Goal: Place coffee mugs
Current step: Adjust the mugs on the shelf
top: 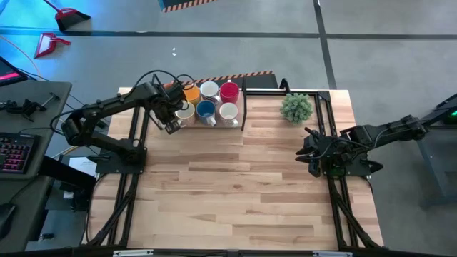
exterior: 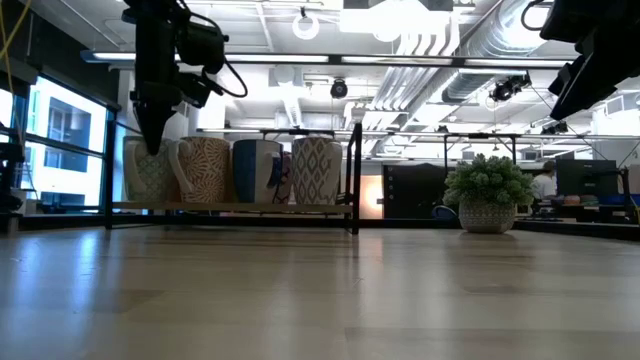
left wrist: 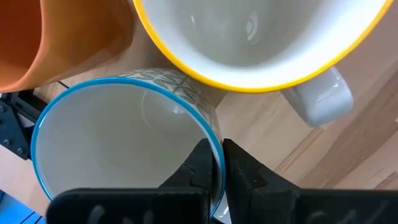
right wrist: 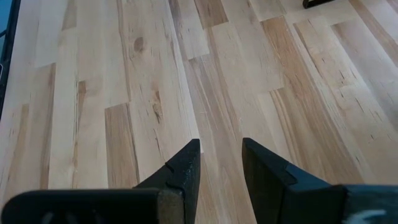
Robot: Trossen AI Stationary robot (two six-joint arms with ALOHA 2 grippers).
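Your left end effector has its 2 fingers pinched on the rim of the blue-rimmed mug, 1 finger inside the cup and 1 outside on the wall. In the high view that mug sits at the left end of the front row in the black rack at the back of the bench, with the other mugs packed close around it. The yellow-rimmed mug and the orange mug sit just beside the one you hold, so there is very little room. Lift it straight up first. Do not slide it sideways, or it will likely bump its neighbors and knock them. Go slowly, because a pinch on a thin rim can slip and the mug may swing or tip as it comes off the rack. Keep the pinch firm the whole way. Once the bottom of the mug is higher than the tops of the others, carry it out over the bare wood in front of the rack. Set it down flat and let it rest on the bench before you let go. Your right end effector waits over bare wood on the right side of the bench, fingers spread and holding nothing. The green plant stands well apart from your path, so leave it alone.
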